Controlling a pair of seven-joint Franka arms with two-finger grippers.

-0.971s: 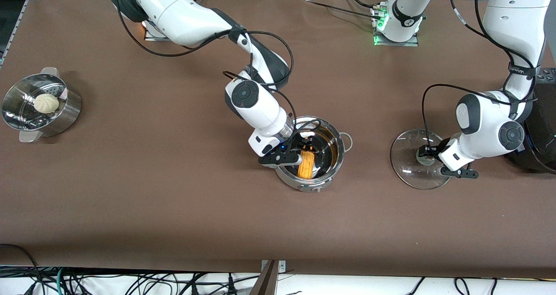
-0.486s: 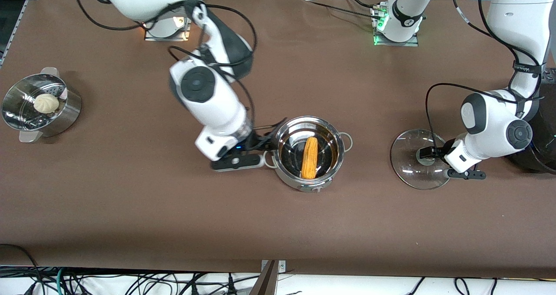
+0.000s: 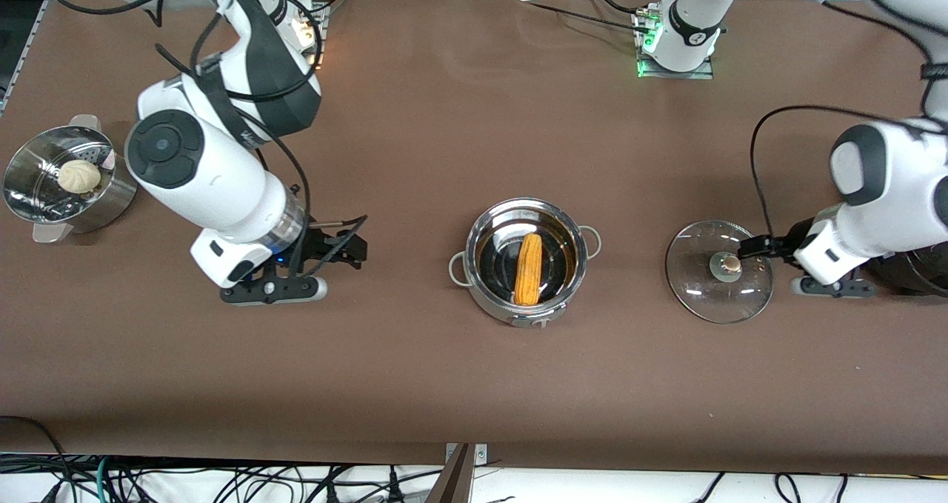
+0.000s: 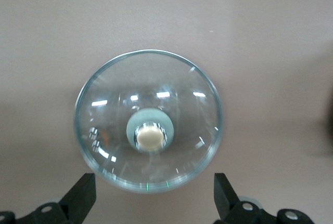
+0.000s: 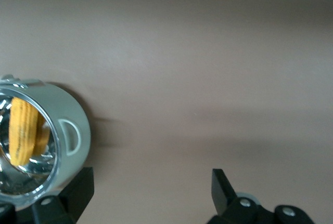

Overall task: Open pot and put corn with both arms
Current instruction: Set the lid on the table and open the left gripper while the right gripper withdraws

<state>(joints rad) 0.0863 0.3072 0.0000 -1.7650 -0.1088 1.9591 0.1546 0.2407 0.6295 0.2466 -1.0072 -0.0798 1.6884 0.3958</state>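
The steel pot [image 3: 495, 307] stands open at mid-table with the yellow-orange corn [image 3: 528, 268] lying inside it. Its glass lid [image 3: 696, 295] lies flat on the table toward the left arm's end, knob [image 3: 731, 264] up. My right gripper [image 3: 355, 245] is open and empty over bare table, between the pot and the right arm's end. The right wrist view shows the pot [image 5: 70, 112] and corn [image 5: 23, 130] off beside my open gripper [image 5: 151, 193]. My left gripper [image 3: 752, 250] is open over the lid's edge. The left wrist view shows the lid [image 4: 104, 89] past the open gripper [image 4: 152, 200].
A perforated steel steamer pot [image 3: 111, 207] holding a pale bun [image 3: 79, 175] stands at the right arm's end of the table. A big black cooker [image 3: 918, 273] stands at the left arm's end, beside the lid.
My right gripper let go of the corn in the pot and drew away toward the right arm's end. My left gripper let go of the lid's knob and backed off toward the cooker.
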